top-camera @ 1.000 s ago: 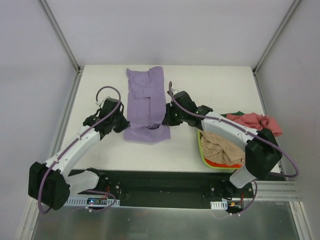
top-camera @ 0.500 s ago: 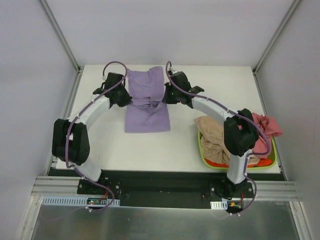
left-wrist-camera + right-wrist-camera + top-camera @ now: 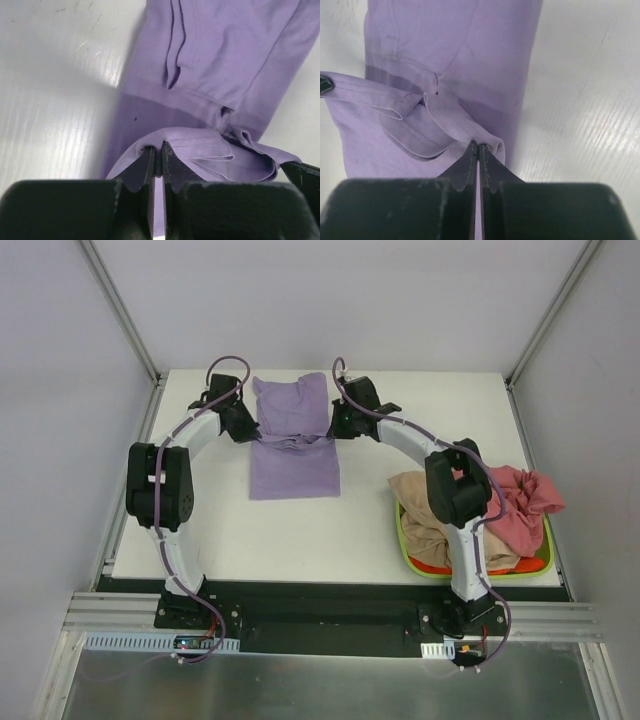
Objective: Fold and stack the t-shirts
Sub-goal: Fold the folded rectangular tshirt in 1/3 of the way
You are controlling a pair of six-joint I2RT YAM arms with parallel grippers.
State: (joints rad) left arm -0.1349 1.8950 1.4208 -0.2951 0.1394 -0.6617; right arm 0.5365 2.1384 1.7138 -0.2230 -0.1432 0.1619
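Observation:
The lavender-purple t-shirt (image 3: pixel 293 445) lies in the middle of the white table, its near half folded over toward the back. My left gripper (image 3: pixel 247 430) is shut on the shirt's lifted hem at its left edge; the pinch shows in the left wrist view (image 3: pixel 159 150). My right gripper (image 3: pixel 333 430) is shut on the same hem at its right edge, seen in the right wrist view (image 3: pixel 476 147). The hem sags between the two grippers above the shirt's middle. A tan-beige shirt (image 3: pixel 425 515) and a pinkish-red shirt (image 3: pixel 520 502) lie heaped in the basket. No dark green shirt shows.
The lime-green basket (image 3: pixel 405 545) stands at the table's right front, with an orange-red cloth (image 3: pixel 440 566) under the heap. Metal frame posts (image 3: pixel 135 340) rise at the back corners. Both arms reach far over the table (image 3: pixel 200 530).
Both grippers have carried the shirt's near hem from the front toward the back, folding the lower half over the upper part. The arms have stretched farther out.

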